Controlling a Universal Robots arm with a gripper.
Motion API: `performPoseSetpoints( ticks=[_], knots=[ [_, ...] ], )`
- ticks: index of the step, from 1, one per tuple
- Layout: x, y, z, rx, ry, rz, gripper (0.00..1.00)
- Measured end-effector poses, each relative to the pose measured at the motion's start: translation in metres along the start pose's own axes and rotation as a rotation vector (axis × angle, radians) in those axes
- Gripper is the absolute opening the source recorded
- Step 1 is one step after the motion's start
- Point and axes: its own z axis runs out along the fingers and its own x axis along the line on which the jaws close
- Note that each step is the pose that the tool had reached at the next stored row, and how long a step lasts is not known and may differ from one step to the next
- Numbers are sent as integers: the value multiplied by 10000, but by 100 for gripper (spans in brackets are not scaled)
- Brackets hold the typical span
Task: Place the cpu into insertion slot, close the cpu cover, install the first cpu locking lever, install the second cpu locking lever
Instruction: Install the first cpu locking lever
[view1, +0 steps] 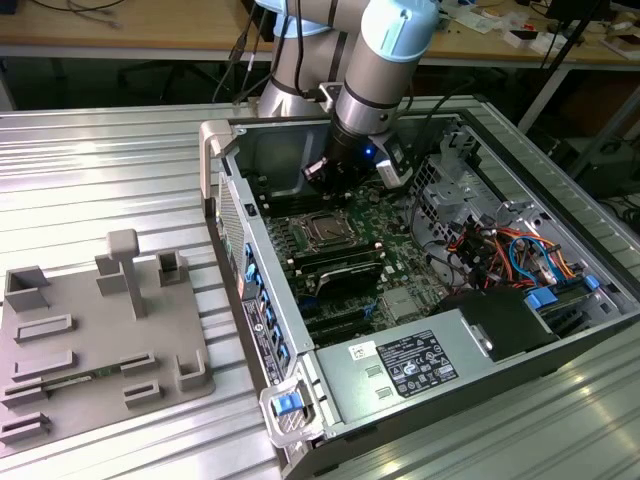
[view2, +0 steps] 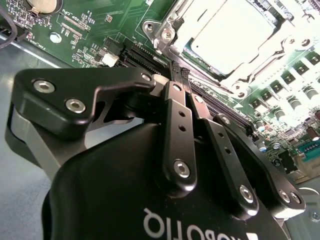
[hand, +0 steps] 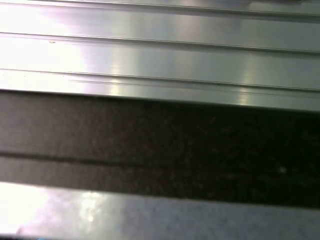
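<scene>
An open computer case (view1: 420, 300) lies on its side on a ribbed aluminium bench (view1: 110, 170), right of centre in the exterior view. Print and labels are left unread here; a white label (view1: 415, 362) sits on the silver power supply box in the lower middle of the frame. To the lower left, a grey plastic fixture tray (view1: 90, 340) with raised blocks rests on the bench. Wooden desks with cables run across the top of the frame.

The robot arm (view1: 385, 60) reaches down from the upper middle into the case. Its end effector (view1: 350, 165) hovers above the green circuit board (view1: 400, 225), just above and slightly to the right of the insertion slot (view1: 326, 231) in the exterior view.

In the second wrist view, the end effector (view2: 180, 75) shows black fingers (view2: 176, 125) pressed together with nothing between them. Beyond the fingertips, in the upper right of that frame, the cpu (view2: 235, 35) lies seated in the insertion slot, with the cpu cover (view2: 175, 25) framing it; whether the cover is latched cannot be told.

The first wrist view shows ribbed metal bench (hand: 160, 55) surface and a dark band.
</scene>
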Motion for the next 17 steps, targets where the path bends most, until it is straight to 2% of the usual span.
performPoseSetpoints(
  ticks=[17],
  knots=[
    [-7,-17,4,-1,0,2,11]
  ],
)
